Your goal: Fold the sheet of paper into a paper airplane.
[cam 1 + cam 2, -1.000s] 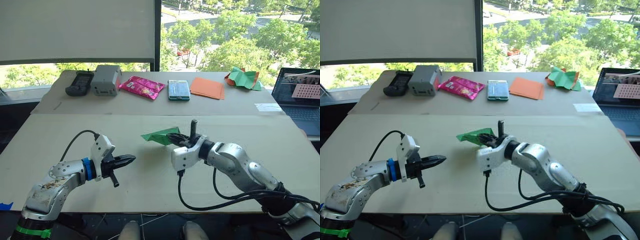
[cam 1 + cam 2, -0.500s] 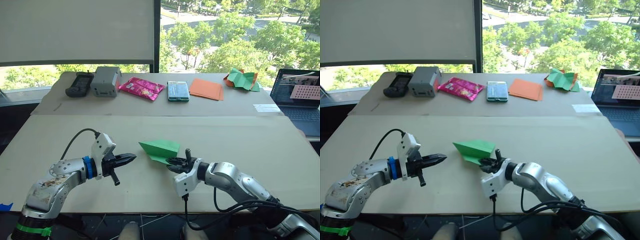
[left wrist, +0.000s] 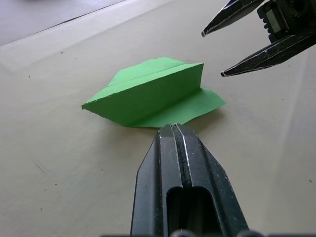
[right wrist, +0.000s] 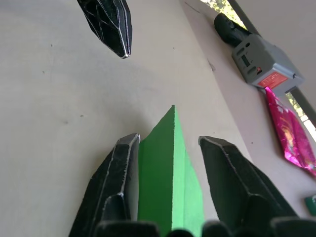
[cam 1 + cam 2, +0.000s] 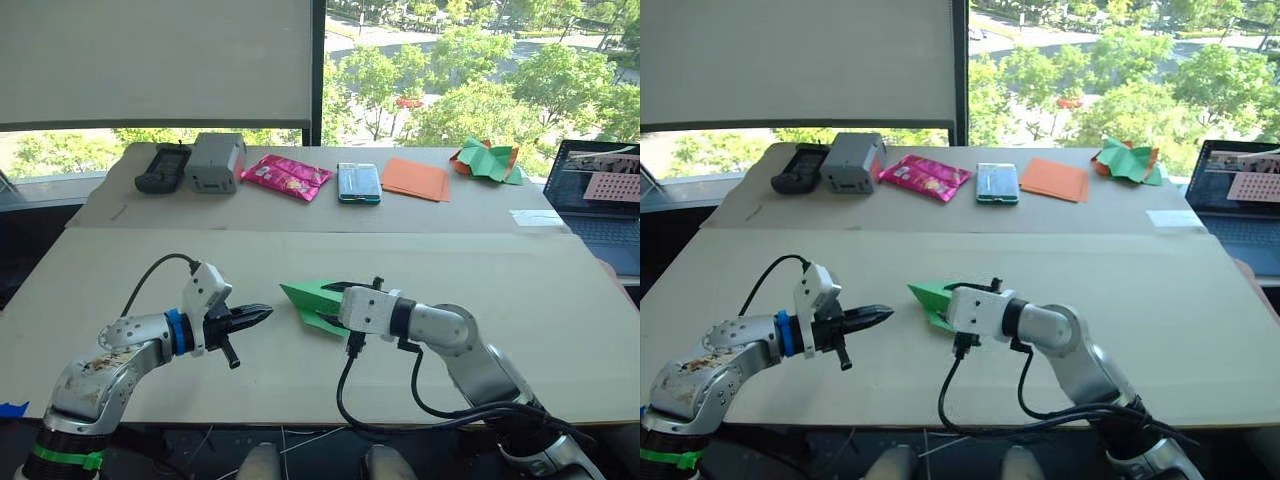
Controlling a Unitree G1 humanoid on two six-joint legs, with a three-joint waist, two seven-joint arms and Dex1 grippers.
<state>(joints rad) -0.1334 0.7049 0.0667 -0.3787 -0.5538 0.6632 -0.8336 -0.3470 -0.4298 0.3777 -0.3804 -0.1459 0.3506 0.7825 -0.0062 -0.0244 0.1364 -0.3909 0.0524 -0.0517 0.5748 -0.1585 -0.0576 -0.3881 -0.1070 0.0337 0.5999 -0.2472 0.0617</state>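
The sheet of paper (image 5: 308, 300) is a bright green pointed wedge lying on the near table, one flap standing upright (image 3: 148, 94). My right gripper (image 5: 325, 302) is open at its wide end, one finger on each side of the raised flap (image 4: 170, 140), apart from it as far as I can see. My left gripper (image 5: 255, 315) is shut and empty, hovering just left of the wedge's point, its tip aimed at the paper (image 3: 174, 143). The left wrist view also shows the right gripper's spread fingers (image 3: 237, 69) beyond the paper.
On the far table stand a black device (image 5: 160, 168), a grey box (image 5: 215, 162), a pink packet (image 5: 288, 175), a teal case (image 5: 358, 182), flat orange sheets (image 5: 415, 178) and a crumpled green-and-orange heap (image 5: 487, 160). A laptop (image 5: 600, 195) sits at the right edge.
A second ago my right gripper held the paper up. It then set it on the table, let go, and has turned to face it from the wide end. The left arm stayed put.
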